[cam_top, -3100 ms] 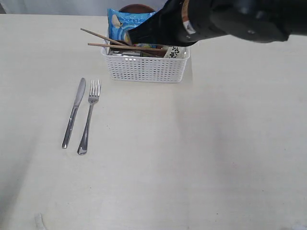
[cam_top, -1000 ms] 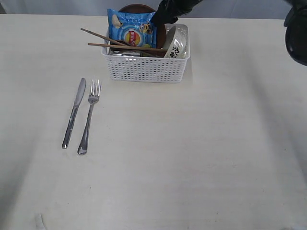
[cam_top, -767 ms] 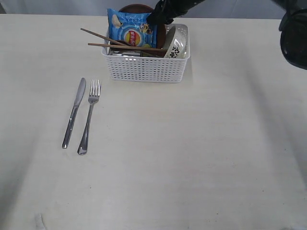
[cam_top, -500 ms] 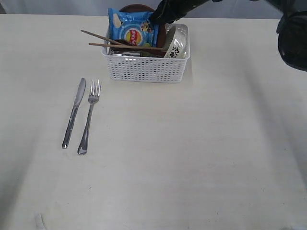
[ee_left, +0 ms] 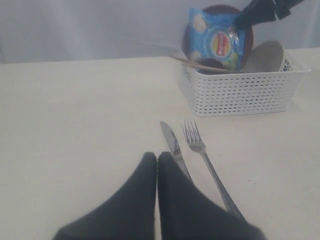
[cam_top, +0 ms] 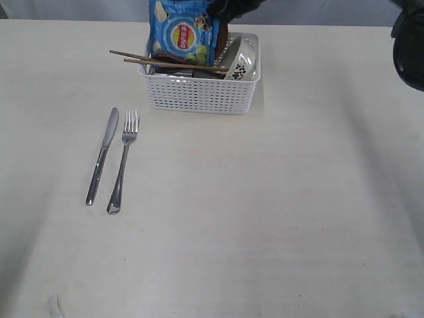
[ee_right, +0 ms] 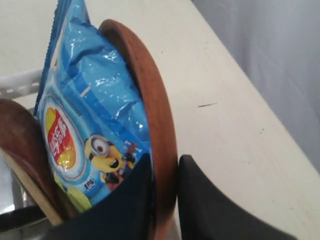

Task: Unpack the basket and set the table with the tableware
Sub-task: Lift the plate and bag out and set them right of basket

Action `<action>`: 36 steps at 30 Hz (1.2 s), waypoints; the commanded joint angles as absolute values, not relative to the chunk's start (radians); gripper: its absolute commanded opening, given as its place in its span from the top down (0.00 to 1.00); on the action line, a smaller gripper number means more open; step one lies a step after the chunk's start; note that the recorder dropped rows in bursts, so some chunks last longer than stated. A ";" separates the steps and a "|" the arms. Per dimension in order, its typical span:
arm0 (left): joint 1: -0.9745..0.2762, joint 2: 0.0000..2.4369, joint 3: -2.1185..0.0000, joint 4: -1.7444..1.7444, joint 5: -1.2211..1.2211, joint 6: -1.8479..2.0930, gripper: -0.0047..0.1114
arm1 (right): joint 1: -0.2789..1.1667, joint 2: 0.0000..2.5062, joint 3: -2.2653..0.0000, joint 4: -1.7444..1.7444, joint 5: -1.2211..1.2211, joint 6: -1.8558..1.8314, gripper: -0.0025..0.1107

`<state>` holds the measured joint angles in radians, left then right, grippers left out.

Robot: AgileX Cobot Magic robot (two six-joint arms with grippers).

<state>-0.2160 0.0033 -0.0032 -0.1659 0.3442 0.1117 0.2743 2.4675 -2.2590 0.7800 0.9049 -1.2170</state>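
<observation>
My right gripper is shut on the rim of the brown plate, which stands on edge, lifted partly above the white basket. The blue snack bag leans on the plate's face, against one finger. Two chopsticks lie across the basket top, and the white bowl stands tilted at its right end. A dark red spoon shows beside the bag. The knife and fork lie side by side on the table. My left gripper is shut and empty near the knife.
The basket sits at the table's far edge, with a pale curtain behind it. The right arm's dark upper part hangs at the right border of the exterior view.
The right gripper has raised the plate, and the snack bag rose with it. The chopsticks and basket shifted slightly. Three seconds ago the right arm covered the basket top.
</observation>
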 commanded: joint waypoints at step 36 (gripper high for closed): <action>-0.222 0.000 0.000 -0.164 0.342 0.109 0.96 | -0.144 2.381 -2.246 0.498 1.221 -0.177 0.98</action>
